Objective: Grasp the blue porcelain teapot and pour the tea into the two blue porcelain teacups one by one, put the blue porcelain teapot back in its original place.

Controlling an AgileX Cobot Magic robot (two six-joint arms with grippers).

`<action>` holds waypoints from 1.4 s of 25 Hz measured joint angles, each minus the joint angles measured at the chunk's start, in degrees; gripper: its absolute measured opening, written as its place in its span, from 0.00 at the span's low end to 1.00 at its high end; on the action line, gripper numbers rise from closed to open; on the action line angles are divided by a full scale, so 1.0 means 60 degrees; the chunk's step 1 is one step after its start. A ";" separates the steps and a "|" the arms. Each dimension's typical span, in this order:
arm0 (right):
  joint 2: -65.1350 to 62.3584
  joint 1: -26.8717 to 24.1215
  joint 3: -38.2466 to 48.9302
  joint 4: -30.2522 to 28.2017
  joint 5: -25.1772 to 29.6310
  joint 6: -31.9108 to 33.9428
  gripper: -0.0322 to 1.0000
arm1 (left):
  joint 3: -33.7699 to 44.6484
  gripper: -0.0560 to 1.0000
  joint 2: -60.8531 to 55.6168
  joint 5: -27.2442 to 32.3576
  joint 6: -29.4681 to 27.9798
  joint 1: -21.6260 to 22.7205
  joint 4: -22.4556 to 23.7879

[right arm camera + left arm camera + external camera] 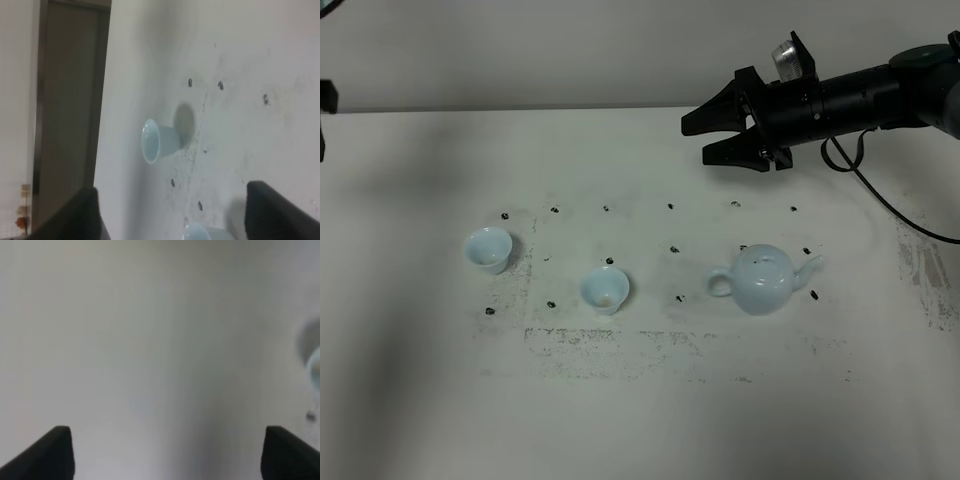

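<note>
Right gripper hangs in the air with its jaws spread wide and nothing between them, so I am holding nothing on that side. The blue porcelain teapot stands upright on the table, below the gripper and a little back from its fingertips, well apart from them, lid on, its handle turned the way the jaws point. Out beyond the fingertips and lower down stand the two cups: the nearer teacup and, further along, the farther teacup, apart from each other and from the pot. My right wrist view takes in both of them past the open fingers. I cannot tell whether either cup has tea in it. The left gripper shows only two fingertips set far apart over blurred table, empty as well. My reading is that no step of the job shows as done: the pot is not yet grasped, and the grasp, both pours and the return of the pot all remain ahead.
</note>
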 joint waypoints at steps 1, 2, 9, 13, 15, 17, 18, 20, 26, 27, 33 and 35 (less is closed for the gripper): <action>0.0000 0.0000 0.0000 0.0000 0.0000 0.0000 0.60 | 0.0632 0.74 -0.0554 0.0000 0.0000 0.0000 0.0000; 0.0000 0.0000 0.0000 0.0000 0.0000 0.0000 0.60 | 0.1251 0.74 -0.1017 0.0000 0.0000 0.0000 0.0000; 0.0000 0.0000 0.0000 0.0000 0.0000 0.0000 0.60 | 0.5136 0.74 -0.4728 0.0012 -0.0075 0.0000 -0.0011; 0.0000 0.0000 0.0000 0.0000 0.0000 0.0009 0.60 | 0.7292 0.74 -0.6636 -0.0131 -0.0194 0.0000 -0.0030; 0.0000 0.0000 0.0000 0.0000 0.0000 0.0009 0.59 | 0.8229 0.74 -0.7723 -0.0568 -0.0202 0.0000 -0.0080; 0.0000 0.0000 0.0000 0.0000 0.0000 0.0009 0.59 | 0.9129 0.74 -0.8730 -0.1013 -0.0202 0.0000 -0.0258; 0.0000 0.0000 0.0000 0.0000 0.0000 0.0009 0.59 | 0.9450 0.74 -0.9288 -0.1216 -0.0202 0.0000 -0.0328; 0.0000 0.0000 0.0000 0.0000 0.0000 0.0009 0.59 | 1.0045 0.74 -1.0317 -0.1439 -0.0202 0.0000 -0.0537; 0.0000 0.0000 0.0000 0.0000 0.0000 0.0009 0.59 | 1.0854 0.74 -1.3416 -0.1534 -0.0202 0.0000 -0.0957; 0.0000 0.0000 0.0000 0.0000 0.0000 0.0009 0.59 | 1.0901 0.74 -1.3866 -0.1463 -0.0202 0.0000 -0.0960; 0.0000 0.0000 0.0000 0.0000 0.0000 0.0009 0.59 | 1.1064 0.74 -1.5939 -0.1319 -0.0202 0.0000 -0.0980; 0.0000 0.0000 0.0000 0.0000 0.0000 0.0009 0.59 | 1.1064 0.74 -1.6315 -0.1282 -0.0202 0.0000 -0.0980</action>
